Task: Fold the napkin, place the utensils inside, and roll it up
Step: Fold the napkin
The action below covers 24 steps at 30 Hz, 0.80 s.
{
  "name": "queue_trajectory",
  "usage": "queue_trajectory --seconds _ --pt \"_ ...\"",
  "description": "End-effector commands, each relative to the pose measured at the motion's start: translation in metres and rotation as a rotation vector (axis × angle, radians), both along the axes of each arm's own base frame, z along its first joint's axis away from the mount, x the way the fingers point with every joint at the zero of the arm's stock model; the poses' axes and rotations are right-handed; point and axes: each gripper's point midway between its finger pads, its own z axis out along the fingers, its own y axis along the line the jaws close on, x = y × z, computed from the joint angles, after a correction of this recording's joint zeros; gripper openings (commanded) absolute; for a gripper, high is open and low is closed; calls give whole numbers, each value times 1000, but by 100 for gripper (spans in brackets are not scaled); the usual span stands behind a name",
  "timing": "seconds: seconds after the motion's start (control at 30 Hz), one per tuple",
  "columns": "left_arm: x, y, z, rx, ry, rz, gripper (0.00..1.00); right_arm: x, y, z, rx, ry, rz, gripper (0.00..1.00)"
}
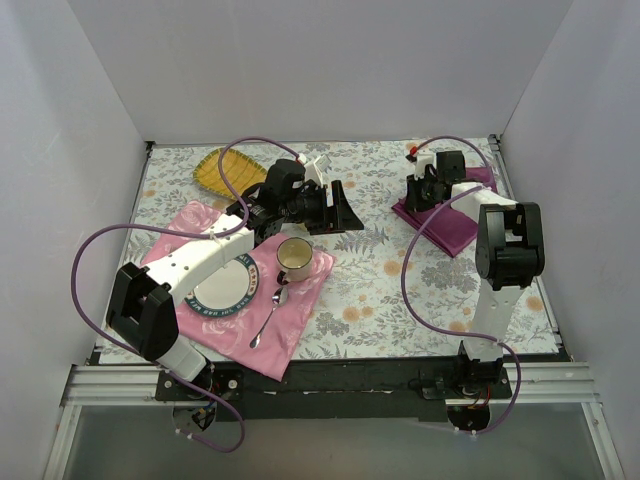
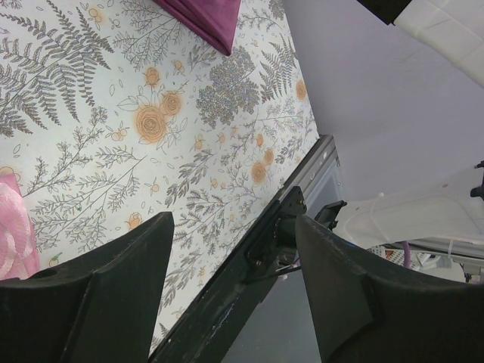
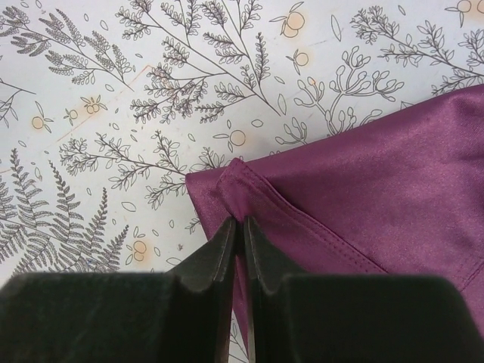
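The napkin (image 1: 452, 228), a shiny dark purple cloth, lies folded at the table's right rear. My right gripper (image 1: 421, 192) stands over its left corner. In the right wrist view the corner of the napkin (image 3: 378, 197) is puckered up between the fingers, and the right gripper (image 3: 243, 221) is shut on that fold. My left gripper (image 1: 338, 212) hangs open over mid-table, just behind the cup. In its own view the left gripper (image 2: 234, 280) holds nothing, and a napkin tip (image 2: 206, 19) shows at the top. A spoon is in view.
A pink placemat (image 1: 305, 300) at the front left carries a plate (image 1: 228, 292), a cup (image 1: 293, 258) and a silver spoon (image 1: 268, 318). A yellow dish (image 1: 228, 170) sits at the back left. White walls enclose the floral table; its front rail (image 2: 253, 261) is dark.
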Motion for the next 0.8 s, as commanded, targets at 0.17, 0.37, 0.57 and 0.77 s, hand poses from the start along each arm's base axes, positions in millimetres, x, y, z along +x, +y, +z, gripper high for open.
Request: queue_trajectory --seconds 0.17,0.37,0.57,0.77 --pt "-7 1 15 -20 -29 -15 64 -3 11 20 44 -27 28 23" --pt "-5 1 14 -17 -37 -14 64 0 0 58 58 -62 -135 45" --pt "0 0 26 -28 -89 -13 64 -33 -47 95 -2 -172 -449 59" --pt "-13 4 57 -90 -141 -30 67 -61 -81 75 -255 -207 -395 64"
